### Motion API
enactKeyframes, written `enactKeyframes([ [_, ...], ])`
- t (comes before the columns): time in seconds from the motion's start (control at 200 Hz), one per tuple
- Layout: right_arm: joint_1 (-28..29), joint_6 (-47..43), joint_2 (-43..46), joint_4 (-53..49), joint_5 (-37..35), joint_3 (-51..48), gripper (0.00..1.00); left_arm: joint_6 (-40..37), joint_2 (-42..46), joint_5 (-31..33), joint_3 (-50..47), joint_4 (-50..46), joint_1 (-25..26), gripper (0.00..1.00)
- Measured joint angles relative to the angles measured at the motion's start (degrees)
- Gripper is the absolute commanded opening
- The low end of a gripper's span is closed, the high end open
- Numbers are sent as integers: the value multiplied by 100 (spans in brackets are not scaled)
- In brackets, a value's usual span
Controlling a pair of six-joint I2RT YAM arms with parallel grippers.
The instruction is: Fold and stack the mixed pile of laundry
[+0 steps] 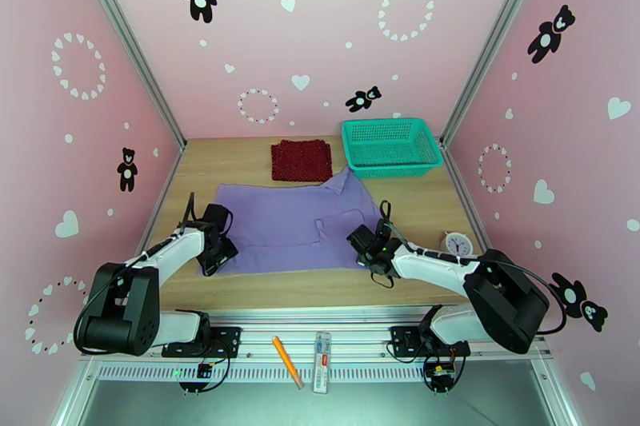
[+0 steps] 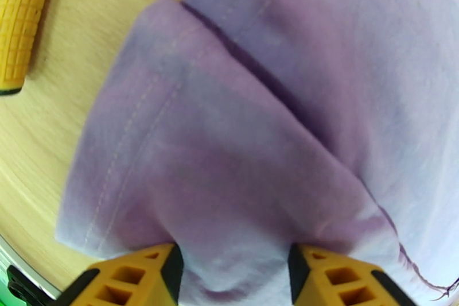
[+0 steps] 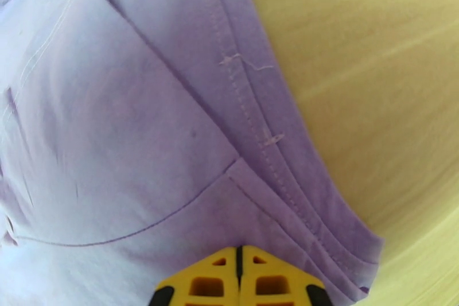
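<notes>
The lavender-purple T-shirt lies spread flat in the middle of the wooden table. Behind it, just clear of its back edge, sits the dark red dotted cloth, folded into a square. My left gripper is at the shirt's near left corner. In the left wrist view its yellow fingers stand apart, with a folded-over flap of the shirt running between them. My right gripper is at the near right corner. In the right wrist view its tips are pressed together on the shirt's hem.
A teal mesh basket stands at the back right. A small white clock lies right of the shirt, beside my right arm. A yellow ridged object rests on the wood left of the shirt corner. An orange pencil lies on the front rail.
</notes>
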State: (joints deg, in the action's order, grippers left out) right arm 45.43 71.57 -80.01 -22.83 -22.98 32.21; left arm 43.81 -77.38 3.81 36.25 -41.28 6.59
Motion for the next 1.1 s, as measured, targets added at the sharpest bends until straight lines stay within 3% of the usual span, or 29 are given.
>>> enactKeyframes([
  [0.335, 737, 785, 546, -533, -214, -328, 0, 90, 584, -101, -367, -205, 0, 58],
  [0.485, 710, 885, 802, -754, -127, -439, 2, 122, 588, -149, -330, -313, 0, 70],
  [0.646, 667, 850, 1067, -850, 9, -555, 21, 94, 531, -131, 94, -761, 15, 77],
  [0.786, 658, 588, 1325, -1541, 205, -442, 39, 59, 459, 37, 907, -1069, 31, 80],
  [0.956, 448, -151, 1757, -2439, 240, 435, 68, -129, 251, 247, 1961, -1379, -70, 78],
  [1.101, -170, -1478, 1759, -2629, 343, 1591, 74, -424, -514, 262, 2964, -1534, -413, 73],
])
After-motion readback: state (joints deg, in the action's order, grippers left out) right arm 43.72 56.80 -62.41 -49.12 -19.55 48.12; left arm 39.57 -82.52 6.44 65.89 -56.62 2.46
